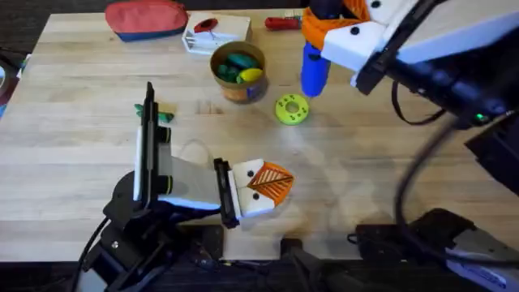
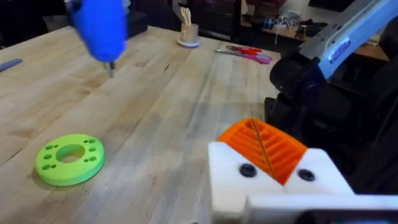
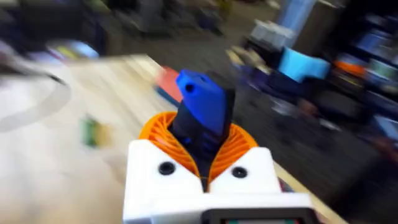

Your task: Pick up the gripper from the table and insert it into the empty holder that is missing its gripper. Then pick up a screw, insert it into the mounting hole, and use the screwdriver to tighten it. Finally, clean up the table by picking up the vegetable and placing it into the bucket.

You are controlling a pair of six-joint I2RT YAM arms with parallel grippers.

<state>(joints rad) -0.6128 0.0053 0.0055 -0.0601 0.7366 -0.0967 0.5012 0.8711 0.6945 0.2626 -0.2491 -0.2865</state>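
While my right arm reaches in from the lower right and stretches across to the far side of the table, its gripper (image 1: 318, 32) is clamped around the screwdriver (image 1: 313, 69), which it holds off the wood near the far edge. The tool is a thick bright blue cylinder; in the right wrist view its blue body (image 3: 200, 109) stands up between the two orange ribbed pads (image 3: 239, 144), which press on it from both sides. Its long axis runs close to vertical, and in the left wrist view the short metal tip points down at the table (image 2: 161, 106), just above the surface.

My left arm lies low along the near left of the table, forearm flat, with its gripper (image 1: 266, 185) resting near the table's middle. Its orange pads (image 2: 264, 148) meet with nothing between them, so I read it as closed and empty.

The lime green ring disc (image 1: 292, 109) lies flat just beside the blue tool. The bucket (image 1: 238, 70) stands left of it, with toy pieces inside.
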